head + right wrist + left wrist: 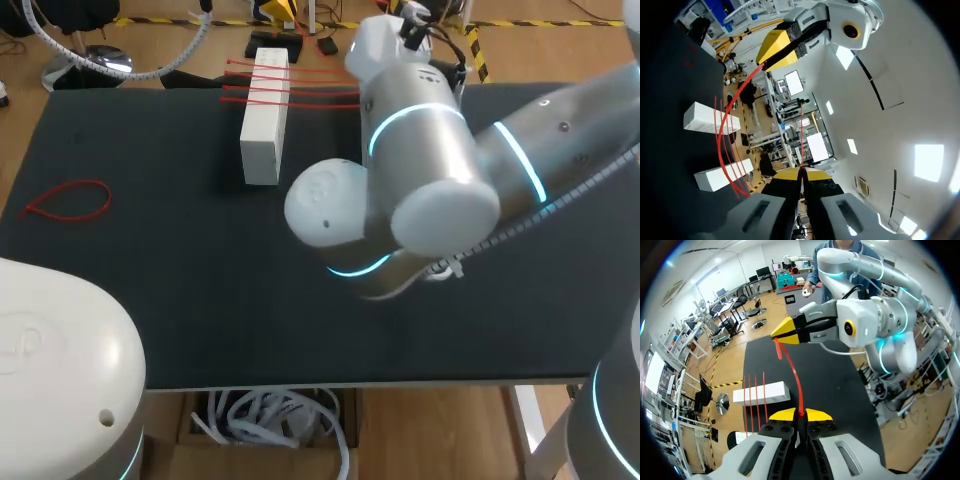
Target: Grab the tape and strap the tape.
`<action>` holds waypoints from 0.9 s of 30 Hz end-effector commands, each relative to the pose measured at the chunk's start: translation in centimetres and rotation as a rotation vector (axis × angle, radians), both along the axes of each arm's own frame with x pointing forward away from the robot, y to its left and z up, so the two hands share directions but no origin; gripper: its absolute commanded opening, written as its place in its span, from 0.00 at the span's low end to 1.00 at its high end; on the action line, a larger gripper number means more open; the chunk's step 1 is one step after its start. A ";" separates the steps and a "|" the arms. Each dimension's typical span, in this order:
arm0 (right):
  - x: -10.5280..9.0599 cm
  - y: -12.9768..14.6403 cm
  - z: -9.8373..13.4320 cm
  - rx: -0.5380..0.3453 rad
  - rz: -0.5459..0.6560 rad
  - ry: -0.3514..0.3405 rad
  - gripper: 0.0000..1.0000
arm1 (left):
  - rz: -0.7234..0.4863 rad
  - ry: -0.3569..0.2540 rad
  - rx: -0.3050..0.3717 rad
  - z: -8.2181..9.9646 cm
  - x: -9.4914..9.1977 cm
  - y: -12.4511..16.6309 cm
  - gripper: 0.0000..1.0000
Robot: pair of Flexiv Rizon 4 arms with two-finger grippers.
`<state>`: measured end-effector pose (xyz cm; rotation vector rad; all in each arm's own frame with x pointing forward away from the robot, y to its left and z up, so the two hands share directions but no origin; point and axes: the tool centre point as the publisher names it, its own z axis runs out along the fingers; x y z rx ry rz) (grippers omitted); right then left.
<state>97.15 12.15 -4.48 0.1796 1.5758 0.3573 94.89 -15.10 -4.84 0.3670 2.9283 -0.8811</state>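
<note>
Left pincer (800,415) and right pincer (801,172) each clamp an end of red tape (796,382), likely light, springy, best held there.

Two blocks (703,117) (722,175), four laid tapes (255,87), one loop (70,200), one held tape (796,382).

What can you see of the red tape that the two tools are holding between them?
The red tape is a thin, narrow strip, flexible and plastic-looking. One end is pinched between the yellow tips of the left tool, the other between those of the right tool. It hangs in the air above the black table, bowing in a gentle curve between them. Only the two tools touch it. The head view shows only part of it, at the top edge.
</note>
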 end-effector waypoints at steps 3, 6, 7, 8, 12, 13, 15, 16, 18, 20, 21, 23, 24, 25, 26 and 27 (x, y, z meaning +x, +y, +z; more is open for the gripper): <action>-0.4 -0.6 1.2 0.070 -0.021 0.092 0.00 | 0.000 0.000 0.003 0.0 0.0 0.0 0.00; -0.4 -0.6 1.2 0.070 -0.021 0.092 0.00 | 0.000 0.000 0.003 0.0 0.0 0.0 0.00; -0.4 -0.6 1.2 0.070 -0.021 0.092 0.00 | 0.000 0.000 0.003 0.0 0.0 0.0 0.00; -0.4 -0.6 1.2 0.070 -0.021 0.092 0.00 | 0.000 0.000 0.003 0.0 0.0 0.0 0.00; -0.4 -0.6 1.2 0.070 -0.021 0.092 0.00 | 0.000 0.000 0.003 0.0 0.0 0.0 0.00; -0.4 -0.6 1.2 0.070 -0.021 0.092 0.00 | 0.000 0.000 0.003 0.0 0.0 0.0 0.00; -0.3 -0.4 1.1 0.061 -0.029 0.081 0.00 | 0.000 0.000 0.003 0.0 0.0 0.0 0.00; -0.4 -0.1 1.2 0.054 -0.033 0.084 0.00 | 0.000 0.000 0.003 0.0 0.0 0.0 0.00; -0.7 0.4 1.5 0.017 -0.030 0.055 0.00 | 0.000 0.000 0.003 0.0 0.0 0.0 0.00; -1.0 0.9 1.7 -0.025 -0.034 0.039 0.00 | 0.000 0.000 0.003 0.0 0.0 0.0 0.00; -1.1 1.1 1.8 -0.049 -0.036 0.035 0.00 | 0.000 0.000 0.003 0.0 0.0 0.0 0.00; -1.3 1.4 2.0 -0.082 -0.046 0.016 0.00 | 0.000 0.000 0.003 0.0 0.0 0.0 0.00; -1.4 1.5 2.0 -0.116 -0.056 0.014 0.00 | 0.000 0.000 0.003 0.0 0.0 0.0 0.00; -1.5 1.6 2.0 -0.132 -0.061 0.004 0.00 | 0.000 0.000 0.003 0.0 0.0 0.0 0.00; -1.6 1.7 2.0 -0.155 -0.077 -0.004 0.00 | 0.000 0.000 0.003 0.0 0.0 0.0 0.00; -1.7 1.9 1.9 -0.178 -0.089 0.006 0.00 | 0.000 0.000 0.003 0.0 0.0 0.0 0.00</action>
